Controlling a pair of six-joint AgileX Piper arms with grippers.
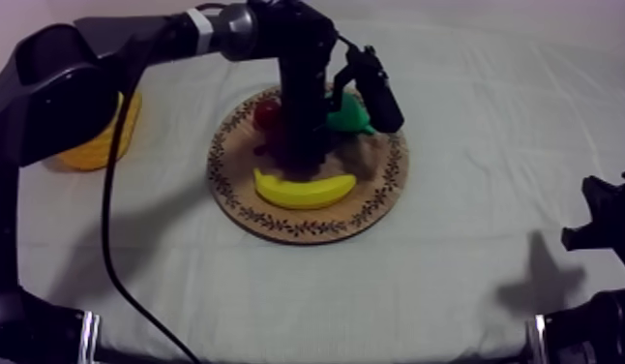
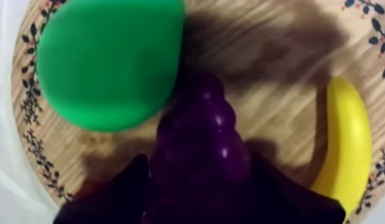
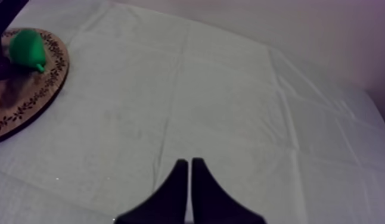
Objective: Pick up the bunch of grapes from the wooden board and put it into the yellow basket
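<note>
The purple bunch of grapes [image 2: 198, 143] lies on the round wooden board [image 2: 278, 89], between the green pear [image 2: 111, 59] and the banana [image 2: 347, 143]. My left gripper [image 2: 195, 179] is down on it, a black finger pressed to each side, so it is shut on the grapes. From above, the left arm stands upright over the board [image 1: 374, 208] with its gripper [image 1: 299, 155] hiding most of the grapes. The yellow basket [image 1: 104, 140] sits at the far left, partly behind the arm. My right gripper [image 3: 189, 162] hangs shut over bare cloth.
A small red fruit [image 1: 267, 113] and the pear [image 1: 350, 116] lie at the board's far side, the banana [image 1: 304, 191] at its near side. The right gripper [image 1: 592, 218] rests at the table's right edge. The pear [image 3: 25, 47] and board [image 3: 28, 101] lie far from it.
</note>
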